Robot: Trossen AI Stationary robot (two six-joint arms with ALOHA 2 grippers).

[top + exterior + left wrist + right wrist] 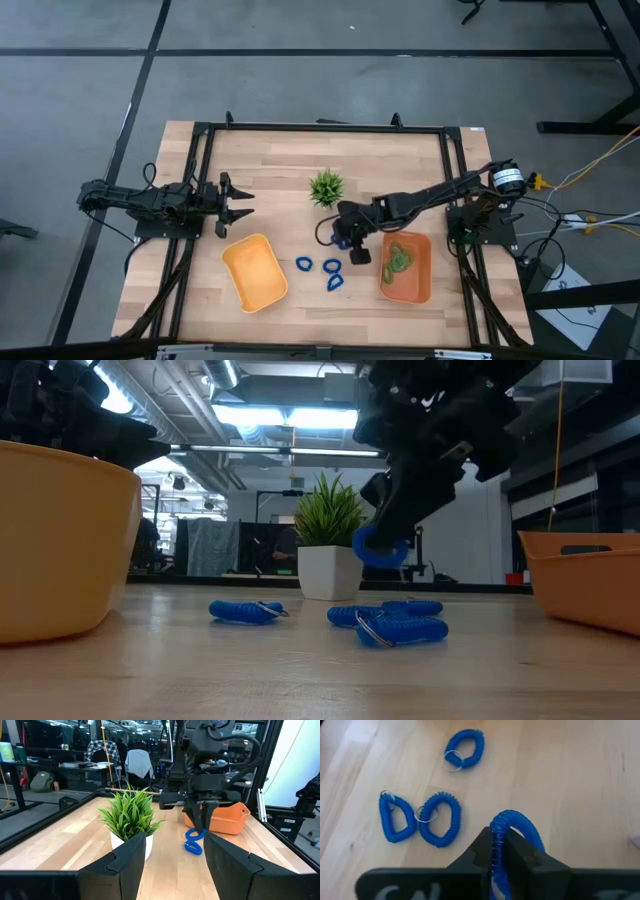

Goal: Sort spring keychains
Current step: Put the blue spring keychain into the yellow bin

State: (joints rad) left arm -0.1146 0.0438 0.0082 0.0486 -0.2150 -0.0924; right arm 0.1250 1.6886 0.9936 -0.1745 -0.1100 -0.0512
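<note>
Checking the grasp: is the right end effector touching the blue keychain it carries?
Touching. In the right wrist view the right end effector pinches the blue spring keychain between its fingers; the low view shows it lifted off the table.

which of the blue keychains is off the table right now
The blue keychain pinched in the right gripper; the other three lie flat on the wood.

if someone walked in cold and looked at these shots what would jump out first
Most striking is the right gripper near the table's middle, shut on a blue spring keychain held clear above the wood. Three more blue keychains lie loose between the empty yellow tray on the left and the orange tray on the right, which holds green ones. A small spiky green plant stands behind them, and the left gripper waits open at the left.
</note>
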